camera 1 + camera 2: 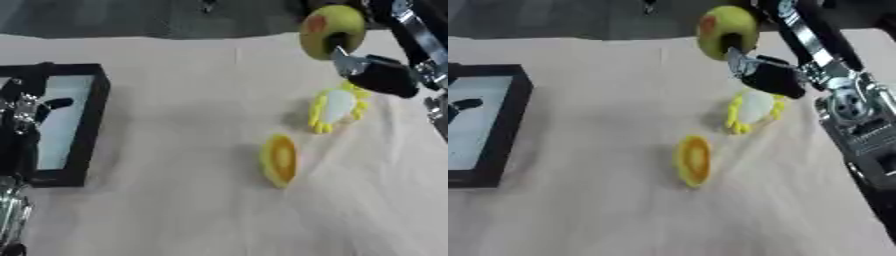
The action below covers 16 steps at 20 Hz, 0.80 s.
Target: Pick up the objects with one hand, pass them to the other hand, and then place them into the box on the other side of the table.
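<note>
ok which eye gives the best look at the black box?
Left eye view: the black box shows its right wall, far rim and pale inside, though the left hand overlaps it. The right eye view cuts it off at the picture's left edge.

No legible text, labels or numbers anywhere.

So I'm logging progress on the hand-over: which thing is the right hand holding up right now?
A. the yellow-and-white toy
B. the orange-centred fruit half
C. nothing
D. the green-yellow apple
D: the right hand is curled on the green-yellow apple, lifted at the table's far edge, while the yellow-and-white toy and the fruit half lie on the cloth.
</note>
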Available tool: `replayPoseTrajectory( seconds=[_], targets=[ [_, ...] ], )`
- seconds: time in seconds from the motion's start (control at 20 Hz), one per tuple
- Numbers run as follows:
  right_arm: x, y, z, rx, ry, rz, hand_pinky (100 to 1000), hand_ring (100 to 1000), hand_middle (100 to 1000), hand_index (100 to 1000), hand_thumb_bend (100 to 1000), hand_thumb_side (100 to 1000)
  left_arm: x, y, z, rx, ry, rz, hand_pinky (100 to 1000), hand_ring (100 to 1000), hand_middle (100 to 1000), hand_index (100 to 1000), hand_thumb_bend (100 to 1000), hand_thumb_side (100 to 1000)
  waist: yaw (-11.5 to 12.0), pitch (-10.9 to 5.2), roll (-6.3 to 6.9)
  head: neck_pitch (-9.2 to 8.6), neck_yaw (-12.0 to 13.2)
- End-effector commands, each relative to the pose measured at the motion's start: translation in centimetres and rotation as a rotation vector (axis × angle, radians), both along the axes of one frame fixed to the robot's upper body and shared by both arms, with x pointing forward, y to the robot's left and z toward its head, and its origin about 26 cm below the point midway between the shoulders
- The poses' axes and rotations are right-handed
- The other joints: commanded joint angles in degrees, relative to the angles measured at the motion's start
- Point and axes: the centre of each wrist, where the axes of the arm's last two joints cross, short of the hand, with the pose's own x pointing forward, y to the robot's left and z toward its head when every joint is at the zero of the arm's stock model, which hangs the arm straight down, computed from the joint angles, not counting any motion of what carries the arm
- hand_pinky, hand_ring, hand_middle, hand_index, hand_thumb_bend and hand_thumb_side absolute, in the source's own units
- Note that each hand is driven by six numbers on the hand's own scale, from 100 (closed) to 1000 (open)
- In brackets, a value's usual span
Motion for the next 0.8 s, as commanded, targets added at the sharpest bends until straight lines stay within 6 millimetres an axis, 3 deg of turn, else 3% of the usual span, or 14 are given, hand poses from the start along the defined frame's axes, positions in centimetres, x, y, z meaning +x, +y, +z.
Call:
replayPoseTrajectory(
  seconds=[0.05,0.45,0.8],
  targets=[
    [-0.5,1.0,0.8,0.008,-0.040,0.067,674,617,456,566,100,100,-0.3,-0.2,1.3,0.079,-0.042,-0.014,723,1000,842,833,456,654,-0.2,-1.40,0.82,-0.68,0.5],
    [-0.5,2.4,1.4,0.059,-0.002,0.171,665,616,453,562,100,100,-0.4,-1.3,2.2,0.277,-0.105,-0.046,731,1000,833,846,418,558,-1.2,-2.05,1.33,-0.37,0.0],
    [-0.6,4.2,1.8,0.089,0.053,0.261,666,619,452,561,100,100,-0.7,-3.0,2.6,0.448,-0.209,-0.085,737,997,831,856,462,474,-1.4,-2.49,2.01,0.27,0.1]
  ],
)
